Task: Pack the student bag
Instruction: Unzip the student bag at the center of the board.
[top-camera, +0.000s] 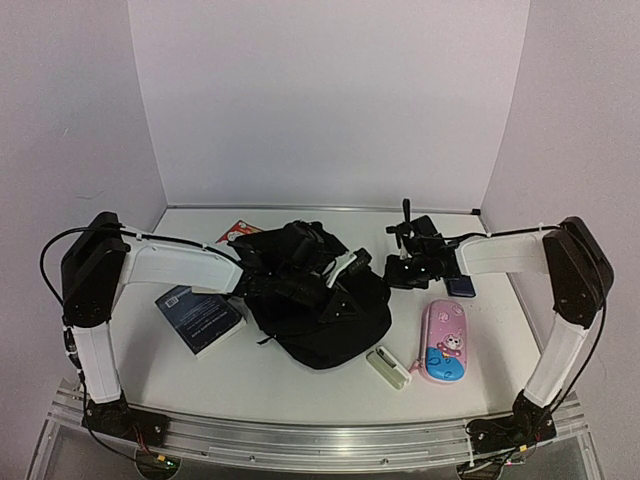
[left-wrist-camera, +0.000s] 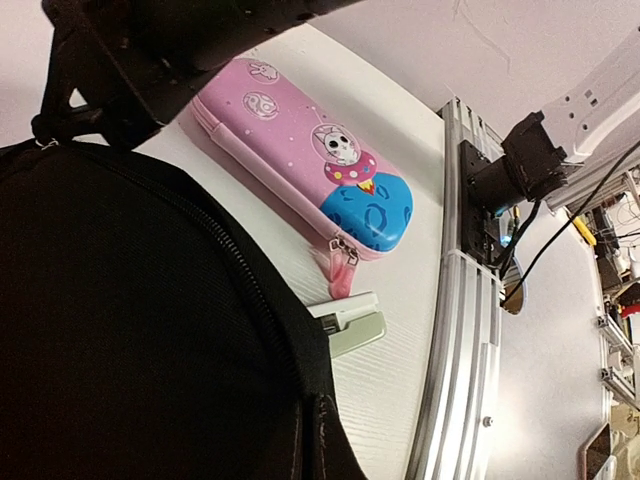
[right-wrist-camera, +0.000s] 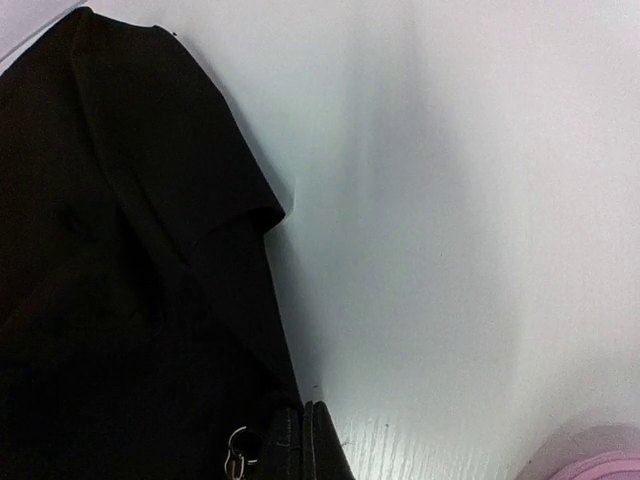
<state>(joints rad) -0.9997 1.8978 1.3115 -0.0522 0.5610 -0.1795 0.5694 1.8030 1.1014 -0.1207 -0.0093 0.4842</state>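
Note:
The student bag (top-camera: 315, 310) is a large black fabric backpack lying flat in the middle of the table. It fills the left of the left wrist view (left-wrist-camera: 130, 320) and of the right wrist view (right-wrist-camera: 110, 300). My left gripper (top-camera: 343, 290) reaches over the bag; its jaws (left-wrist-camera: 315, 405) are pressed together where the zipper line (left-wrist-camera: 235, 265) meets the bag's edge. My right gripper (top-camera: 405, 265) hovers just right of the bag. It is shut (right-wrist-camera: 316, 410) with nothing between its fingers, and a small metal ring (right-wrist-camera: 237, 450) hangs beside them.
A pink cartoon pencil case (top-camera: 445, 342) lies right of the bag, with a white and green stapler (top-camera: 388, 367) beside it. A dark blue book (top-camera: 200, 318) lies to the left. A red item (top-camera: 236, 232) sits at the back, and a small dark blue object (top-camera: 461, 287) under the right arm.

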